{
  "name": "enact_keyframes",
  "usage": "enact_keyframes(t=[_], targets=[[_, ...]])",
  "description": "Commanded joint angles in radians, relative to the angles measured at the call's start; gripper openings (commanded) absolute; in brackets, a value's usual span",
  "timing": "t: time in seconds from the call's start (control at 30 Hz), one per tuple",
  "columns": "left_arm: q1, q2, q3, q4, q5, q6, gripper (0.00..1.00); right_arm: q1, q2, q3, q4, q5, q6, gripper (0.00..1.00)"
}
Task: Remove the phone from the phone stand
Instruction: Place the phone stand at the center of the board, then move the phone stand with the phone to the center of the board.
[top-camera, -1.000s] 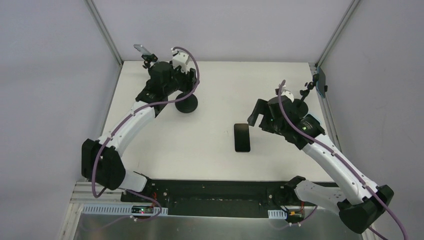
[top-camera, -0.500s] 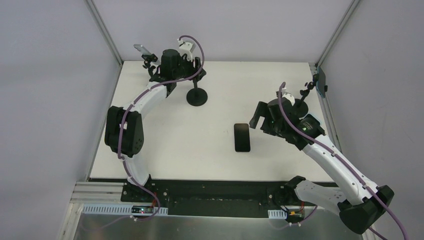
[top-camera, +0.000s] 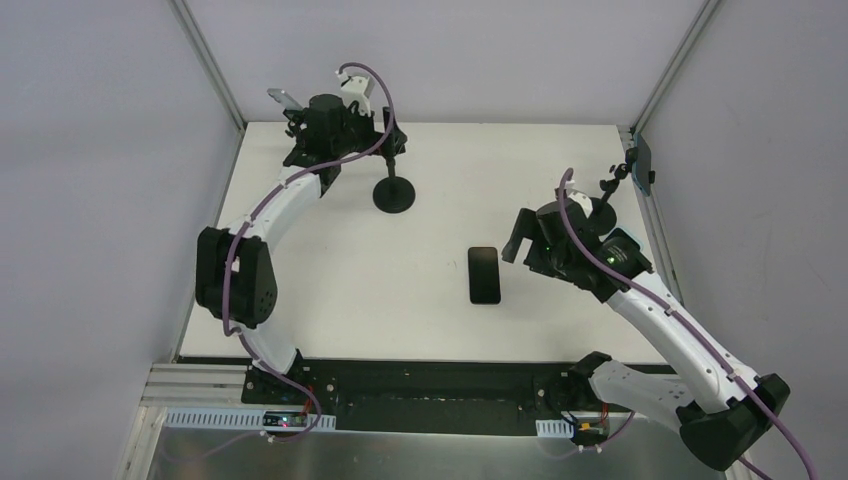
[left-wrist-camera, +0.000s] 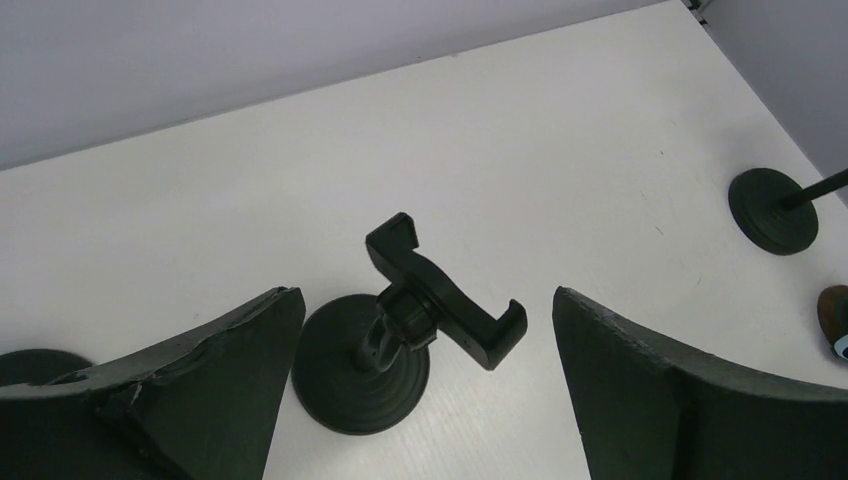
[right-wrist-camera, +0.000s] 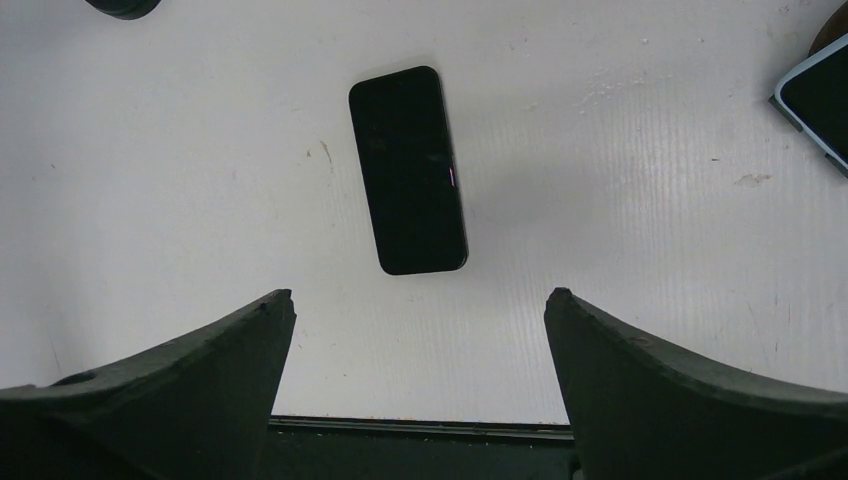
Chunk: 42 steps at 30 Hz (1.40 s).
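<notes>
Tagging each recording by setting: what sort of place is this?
Likely a lab robot cell: a white table enclosed by grey panels on aluminium posts, with the left arm and right arm bolted at its edge.

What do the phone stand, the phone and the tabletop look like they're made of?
Phone stand: probably matte black moulded plastic; dull surface, soft highlights on the cradle hooks. Phone: glossy dark glass front, smooth and uniformly black. Table: white matte sheet, likely corrugated plastic, judging by fine parallel ribbing and scuff marks.
</notes>
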<state>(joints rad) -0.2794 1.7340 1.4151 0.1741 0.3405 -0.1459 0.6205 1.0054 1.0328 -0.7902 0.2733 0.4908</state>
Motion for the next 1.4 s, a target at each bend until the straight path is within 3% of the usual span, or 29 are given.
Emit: enact_keyframes(t=[0.0,0.1,0.4,0.6,0.83,1.1,1.13,1.27,1.37], targets=[[0.014,-0.133,0.066,-0.139,-0.125,0.004,0.99,0.004,-0.040,0.006,-0.026,0.023,0.023,0.99],[0.020,-0.162,0.117,-0.282,-0.256,0.054,0.99,0.005,-0.047,-0.008,-0.015,0.003,0.035,0.99],[0.164,-0.212,0.097,-0.328,-0.547,-0.083,0.99,0.004,-0.020,0.006,0.013,-0.063,0.034,0.99],[0.262,-0.114,0.178,-0.328,-0.506,-0.157,0.99,0.004,-0.002,-0.003,0.039,-0.086,0.039,0.99],[0.297,0.034,0.271,-0.311,-0.465,-0.107,0.99,0.004,0.043,0.011,0.040,-0.076,0.018,0.99],[0.327,0.093,0.248,-0.254,-0.425,-0.081,0.99,0.004,0.089,0.021,0.045,-0.086,0.005,0.99],[0.332,0.090,0.230,-0.238,-0.415,-0.076,0.98,0.004,0.094,0.020,0.047,-0.087,0.004,0.99],[0.360,0.088,0.164,-0.179,-0.352,-0.055,0.72,0.004,0.103,0.021,0.049,-0.093,0.003,0.99],[0.387,0.096,0.138,-0.126,-0.235,-0.031,0.63,0.004,0.108,0.023,0.050,-0.094,-0.004,0.99]])
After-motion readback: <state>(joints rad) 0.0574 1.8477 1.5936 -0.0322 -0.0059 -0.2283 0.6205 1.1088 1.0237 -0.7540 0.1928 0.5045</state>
